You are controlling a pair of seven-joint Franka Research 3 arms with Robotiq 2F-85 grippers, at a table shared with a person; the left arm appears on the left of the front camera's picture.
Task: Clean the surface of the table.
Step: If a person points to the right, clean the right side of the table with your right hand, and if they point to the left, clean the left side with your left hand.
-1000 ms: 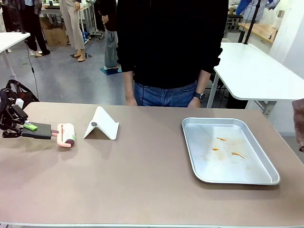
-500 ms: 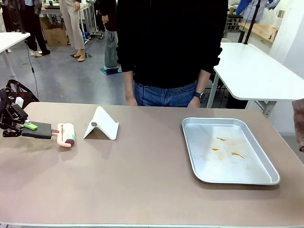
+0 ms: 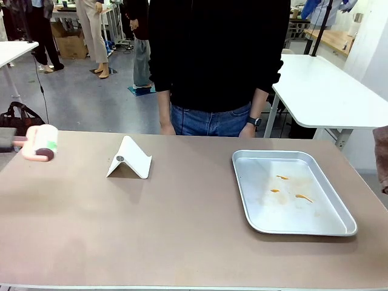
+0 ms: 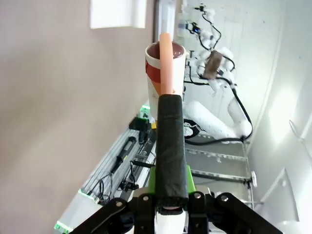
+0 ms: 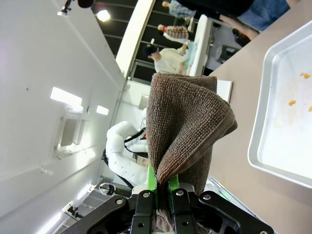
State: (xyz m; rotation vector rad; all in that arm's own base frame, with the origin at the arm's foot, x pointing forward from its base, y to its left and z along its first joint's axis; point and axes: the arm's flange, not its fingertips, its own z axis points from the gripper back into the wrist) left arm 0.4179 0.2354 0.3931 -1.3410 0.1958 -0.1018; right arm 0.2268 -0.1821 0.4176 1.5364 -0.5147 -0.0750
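**Front view**
- Table (image 3: 182, 236): the taupe-brown top spreads under and all round the metal tray (image 3: 291, 215) and fills the lower half of the picture.
- Metal tray: lies flat on the table, with a few orange crumbs (image 3: 303, 197) inside it.
- White folded stand (image 3: 129, 159): on the table, well to the left of the tray and apart from it.
- Lint roller (image 3: 39, 143): pink, farther from the tray than the stand, at the left edge. It is raised off the table top and its dark handle is cut by the frame.
- Brown cloth (image 3: 382, 159): a strip just past the tray's right side, at the picture's edge.
- Person (image 3: 212, 60): in a black top and jeans, standing at the far side of the table behind the tray's far left corner.

**Left wrist view**
- Left gripper (image 4: 170, 197): clenched on the black handle (image 4: 171, 141) of the lint roller (image 4: 165, 63), whose roll points away from the fingers.
- Table (image 4: 58, 122): its bare top runs alongside the roller, and the white folded stand (image 4: 118, 13) sits on it farther off.

**Right wrist view**
- Right gripper (image 5: 163, 191): clamped on the brown cloth (image 5: 185, 122), which rises folded from between the green pads.
- Metal tray (image 5: 287, 141): beside the cloth, apart from it, with the orange crumbs (image 5: 291, 103) in it.
- Table (image 5: 273, 39): under the tray, and running beyond the tray toward the person's jeans.
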